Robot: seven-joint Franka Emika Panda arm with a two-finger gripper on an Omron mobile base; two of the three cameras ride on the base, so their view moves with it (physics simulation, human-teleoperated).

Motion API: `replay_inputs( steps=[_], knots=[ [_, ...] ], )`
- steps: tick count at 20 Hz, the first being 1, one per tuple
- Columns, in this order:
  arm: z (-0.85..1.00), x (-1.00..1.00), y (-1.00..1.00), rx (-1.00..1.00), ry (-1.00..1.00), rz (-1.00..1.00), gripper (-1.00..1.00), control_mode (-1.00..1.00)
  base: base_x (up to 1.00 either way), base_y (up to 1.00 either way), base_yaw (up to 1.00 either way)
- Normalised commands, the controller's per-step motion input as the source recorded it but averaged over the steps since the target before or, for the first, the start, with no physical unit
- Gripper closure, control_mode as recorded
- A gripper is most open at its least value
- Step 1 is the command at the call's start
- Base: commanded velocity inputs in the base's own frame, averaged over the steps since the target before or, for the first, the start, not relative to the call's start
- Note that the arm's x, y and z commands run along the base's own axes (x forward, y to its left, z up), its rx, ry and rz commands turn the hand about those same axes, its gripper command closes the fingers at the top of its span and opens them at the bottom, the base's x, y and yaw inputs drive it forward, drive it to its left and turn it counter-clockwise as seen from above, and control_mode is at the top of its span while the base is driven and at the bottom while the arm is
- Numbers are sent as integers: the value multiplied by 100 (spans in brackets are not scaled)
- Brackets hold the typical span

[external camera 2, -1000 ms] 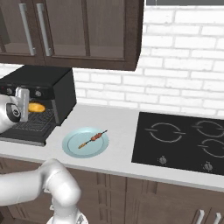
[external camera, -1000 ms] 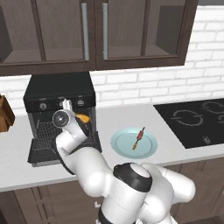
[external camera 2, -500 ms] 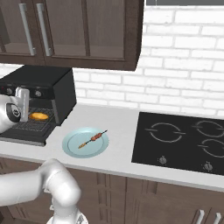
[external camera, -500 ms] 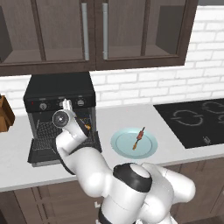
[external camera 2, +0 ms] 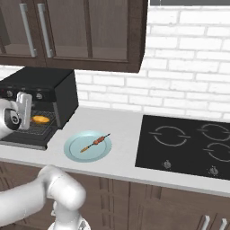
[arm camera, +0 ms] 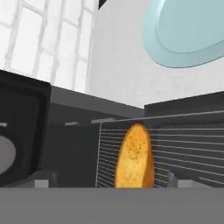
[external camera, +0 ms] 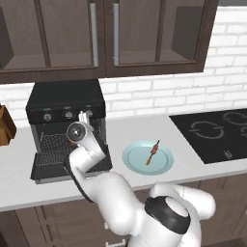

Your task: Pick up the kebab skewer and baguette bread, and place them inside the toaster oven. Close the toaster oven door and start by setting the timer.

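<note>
The tool (external camera 2: 23,110) has spread wider and let go of the baguette bread (arm camera: 135,157), now on the rack.

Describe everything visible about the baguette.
The baguette is a short, stubby oval loaf, golden-orange with a finely speckled crust. It lies flat on the wire rack inside the open black toaster oven, near the rack's right end as seen from the right base view. Nothing but the rack touches it. The open gripper sits just in front, not holding it.
</note>
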Motion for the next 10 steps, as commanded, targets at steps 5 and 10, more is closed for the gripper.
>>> replay_inputs(
  steps=[5, 10],
  knots=[
    [23, -93, -83, 2, 16, -4, -100, -100, 0, 0, 0],
    [51, -52, -100, 3, 27, 0, -100, -100, 0, 0, 0]
  ],
)
